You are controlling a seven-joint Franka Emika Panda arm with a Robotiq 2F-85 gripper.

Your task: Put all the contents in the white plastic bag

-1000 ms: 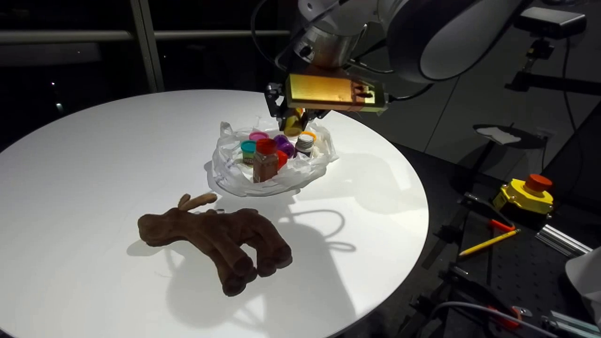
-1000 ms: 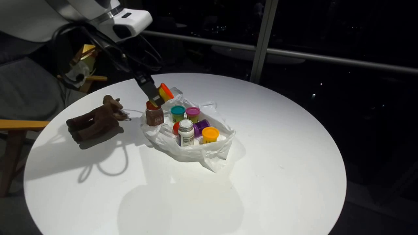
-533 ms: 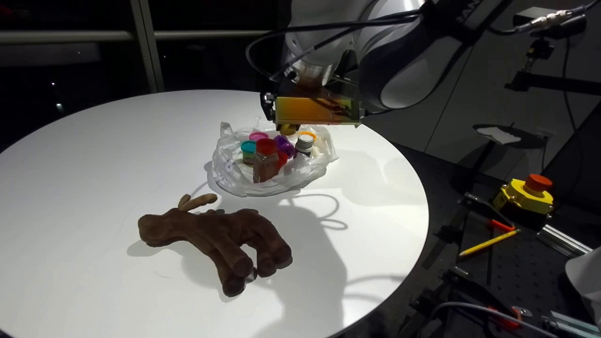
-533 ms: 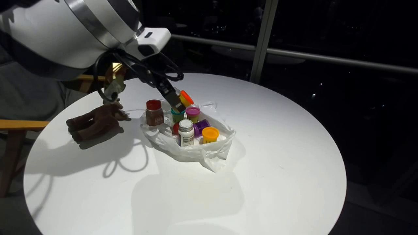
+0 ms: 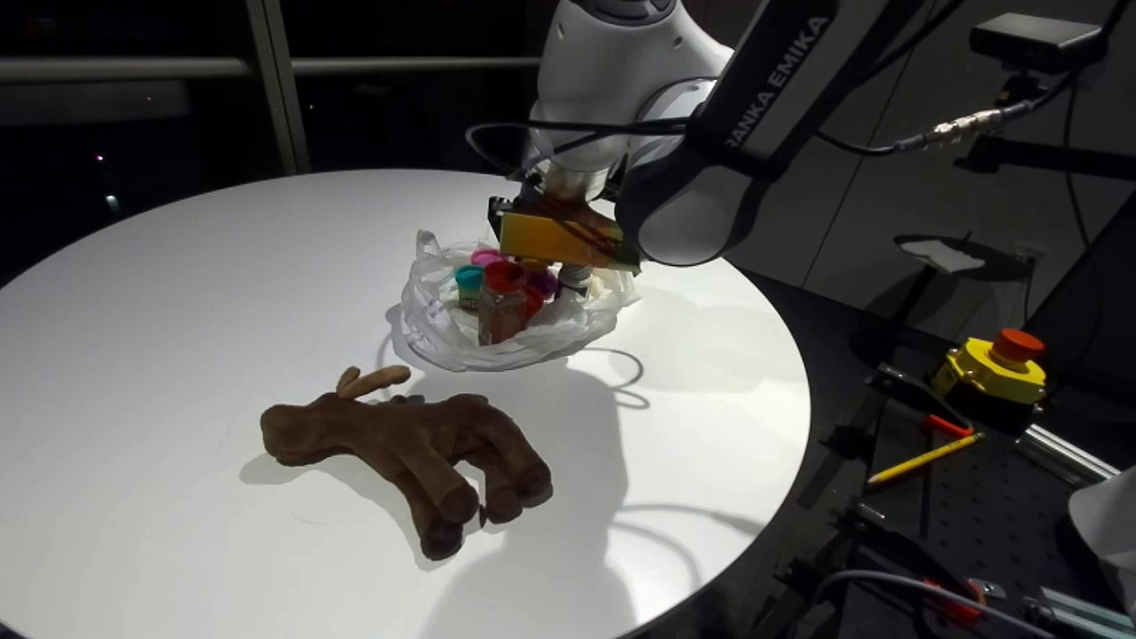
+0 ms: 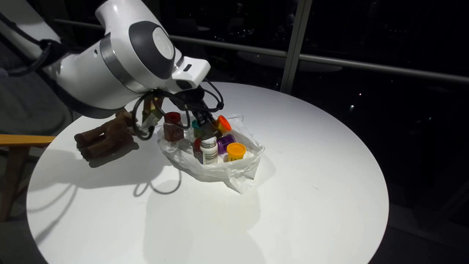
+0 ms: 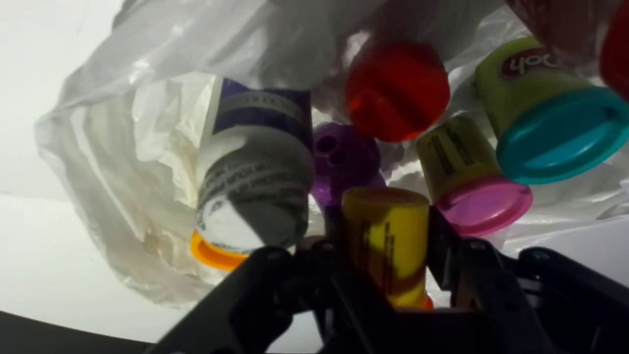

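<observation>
The white plastic bag (image 5: 546, 344) sits crumpled and spread wide on the round white worktop (image 6: 311, 183), its wrinkled rim standing around a cluster of small containers. Over them the jaws are closed on a yellow jar (image 7: 393, 246), pressing it from both sides in the wrist view. This jar hangs tilted, its orange lid (image 6: 224, 123) facing up and away from the jaws; whether it touches anything below cannot be told.

Just beside it in the bag is a pink-lidded jar (image 7: 471, 183), and next to that a teal-lidded jar (image 7: 540, 108). A purple container (image 6: 226, 143) lies on its side, with a white bottle (image 6: 209, 154) upright close by and an orange-lidded jar (image 6: 236, 154) near that. A red-topped piece (image 7: 398, 93) also shows among them, its lower part hard to make out. A clear red-capped jar (image 6: 173, 128) stands upright within the edge nearest the plush.

The brown plush toy (image 5: 399, 435) lies on the worktop outside the bag, near it but apart, long legs stretched out, in both exterior views.

The white robot arm (image 6: 124, 58) reaches in above, shading toy and worktop. Farther off, in an exterior view, are a yellow box (image 5: 985, 373) with a red button (image 5: 1018, 346) and a yellow pencil (image 5: 923, 460).
</observation>
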